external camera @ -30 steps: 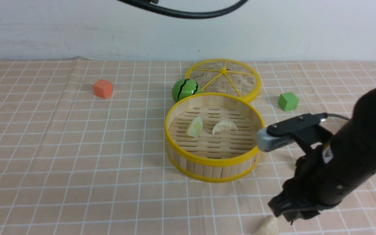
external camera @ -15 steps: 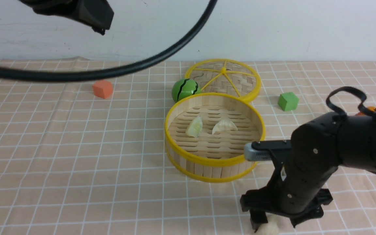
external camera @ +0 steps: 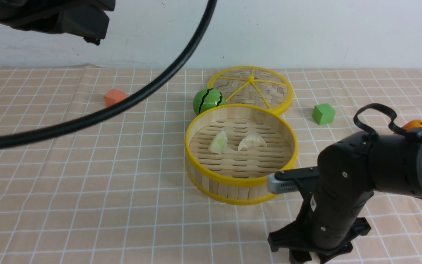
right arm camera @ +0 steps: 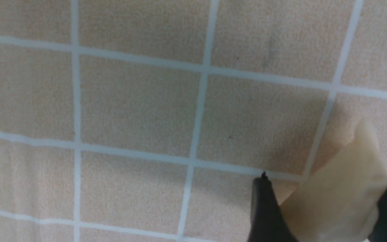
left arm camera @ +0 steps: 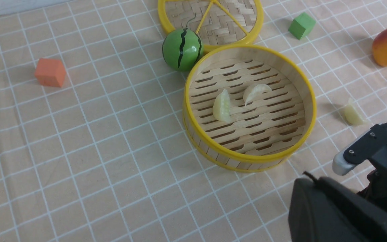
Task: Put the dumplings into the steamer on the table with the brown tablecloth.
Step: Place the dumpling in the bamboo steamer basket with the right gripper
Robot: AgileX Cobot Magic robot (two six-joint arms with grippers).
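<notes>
The right gripper (external camera: 307,259), at the bottom edge of the front view right of centre, has its two black fingers narrowed onto the pinched dumpling (right arm camera: 338,198), a glossy cream wedge that touches both of them just above the brown tablecloth (external camera: 86,183). That cloth is a peach-brown weave with a thin white grid. Above the fingers the bulky black right arm (external camera: 346,183) fills the lower right of the frame. Its grey camera block overlaps the near rim of the steamer (external camera: 240,181). The arm also hides the loose dumpling (left arm camera: 352,116), which the left wrist view shows lying on the cloth just beside the steamer, apart from its wall. The steamer is a round, shallow basket of pale bamboo slats with yellow rims, and it sits in the middle of the frame. On its slatted floor lie the greenish dumpling (external camera: 219,143) and the pale dumpling (external camera: 252,142), side by side and not touching. Behind it and against its rim are a striped green ball (external camera: 207,101) and a flat woven lid (external camera: 258,90) with yellow spokes. A green cube (external camera: 323,113) and an orange fruit (external camera: 414,126) stand at centre right. A thick black cable (external camera: 141,97) sweeps from the top centre to the left edge, clipping an orange cube (external camera: 113,97). The left gripper (external camera: 92,35), closed, hangs in the upper left.
</notes>
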